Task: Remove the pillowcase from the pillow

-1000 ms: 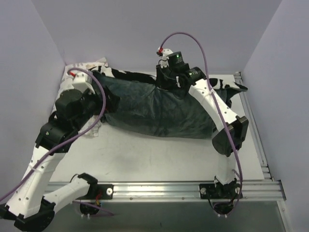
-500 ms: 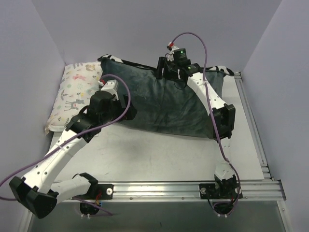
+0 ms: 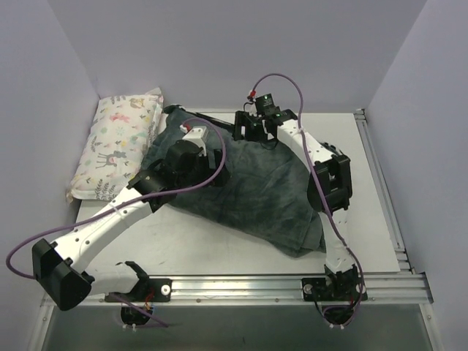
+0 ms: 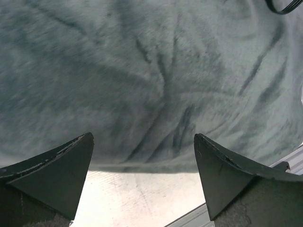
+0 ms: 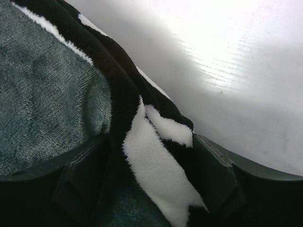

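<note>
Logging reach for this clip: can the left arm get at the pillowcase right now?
Probably yes: the left gripper hangs open directly over the pillowcase, grey plush side up, with nothing in between.

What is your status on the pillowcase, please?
Left pincer open above the pillowcase. Right pincer open, striped hem between its fingers. Printed pillow at back left.

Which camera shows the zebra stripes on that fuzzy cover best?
The right wrist view: the pillowcase shows its stripes close up there. The top and left wrist views show mostly its grey plush face.
</note>
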Available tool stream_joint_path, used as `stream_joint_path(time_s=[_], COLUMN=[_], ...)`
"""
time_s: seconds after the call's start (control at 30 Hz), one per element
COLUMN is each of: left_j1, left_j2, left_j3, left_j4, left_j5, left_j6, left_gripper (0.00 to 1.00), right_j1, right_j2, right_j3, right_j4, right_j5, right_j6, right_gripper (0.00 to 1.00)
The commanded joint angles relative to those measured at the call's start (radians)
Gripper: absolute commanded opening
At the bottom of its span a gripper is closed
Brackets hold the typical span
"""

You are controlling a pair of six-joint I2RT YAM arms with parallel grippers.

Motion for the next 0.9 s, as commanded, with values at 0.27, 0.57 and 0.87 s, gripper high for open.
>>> stream_joint_path(time_s=[0.27,0.57,0.87], left_j1=[-0.191,-0.337,-0.490], left_j2=[0.177,0.344,0.607], left_j3=[0.166,0.310,0.577], left_j4=[0.152,0.196,0.160], left_j5=[-0.033,-0.140,-0.367], left_j6=[0.081,0.130,0.185], left_gripper=[0.96,0.96,0.96], right_j1=[-0.047,-0.240,-0.427], right_j2=[-0.349,-0.841,-1.323], right_j3=[0.022,-0.422,-0.848], right_j4=[-0.099,-0.102,-0.137], right_j5=[0.149,0.280,0.254], right_j6=[0.060,0.212,0.270], right_gripper=[0.93,0.95,0.97])
